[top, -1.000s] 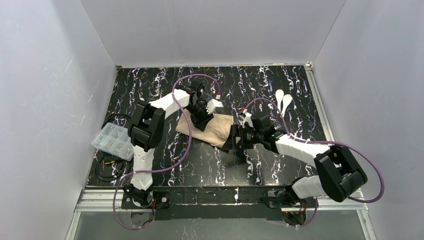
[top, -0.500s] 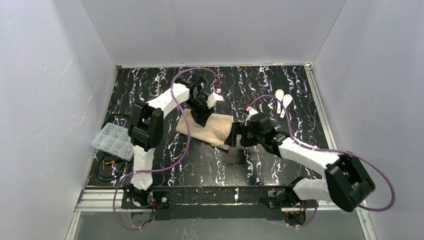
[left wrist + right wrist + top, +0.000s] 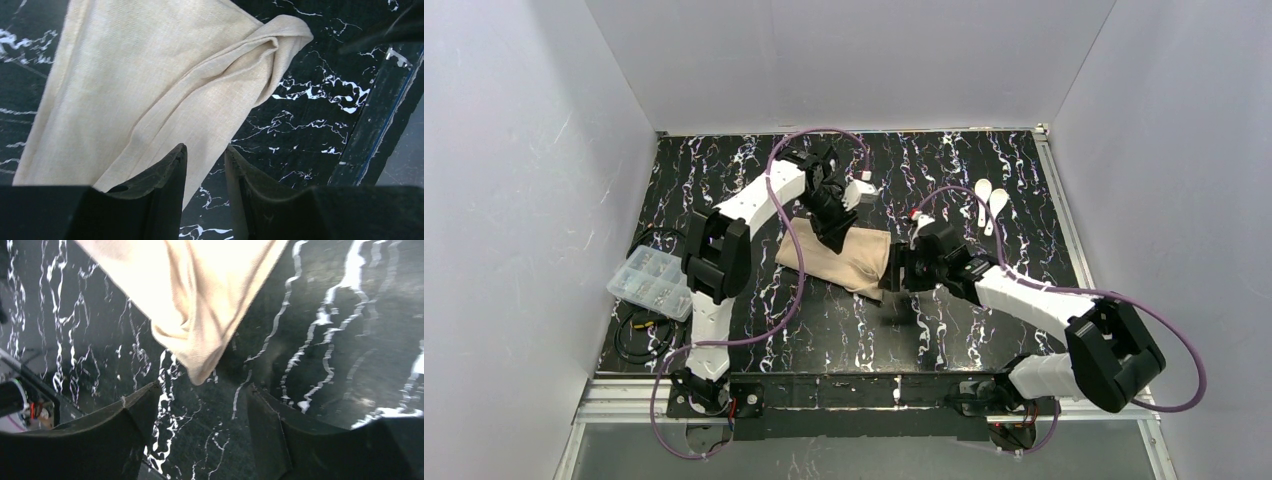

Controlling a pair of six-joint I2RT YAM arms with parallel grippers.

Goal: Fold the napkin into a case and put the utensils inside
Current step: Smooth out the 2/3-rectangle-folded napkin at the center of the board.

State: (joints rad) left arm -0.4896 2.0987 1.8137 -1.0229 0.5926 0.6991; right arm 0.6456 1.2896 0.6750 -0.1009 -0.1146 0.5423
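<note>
Napkin [image 3: 844, 262] is lying at the centre of the table [image 3: 964, 160], folded over on itself into a tan, roughly four-sided pad that is not yet forming a long narrow case. In the left wrist view a raised fold is running along one edge and ending in a rounded corner. The left gripper [image 3: 205, 147] is hovering over the napkin, pointing down at its 6 o'clock edge. Its jaws are standing slightly apart, leaving a narrow gap through which the cloth edge and bare table are showing. One finger [image 3: 165, 175] is overlapping the cloth edge in that view, and nothing is being pinched. The right gripper [image 3: 202, 390] is sitting low at the napkin's 4 o'clock corner. Its jaws are spread wide, and the pointed tip of the corner is lying just beyond the fingertips, in line with the gap and touching neither finger. Whether the fingers are touching the table cannot be told. The two utensils [image 3: 984, 192] are lying side by side on the table at 2 o'clock from the napkin, well apart from it and near the table's right edge. Their rounded ends are pointing toward 12 o'clock. A clear box [image 3: 649, 280] is sitting at 9 o'clock from the napkin, at the table's left edge, just beside the left arm's base section.
</note>
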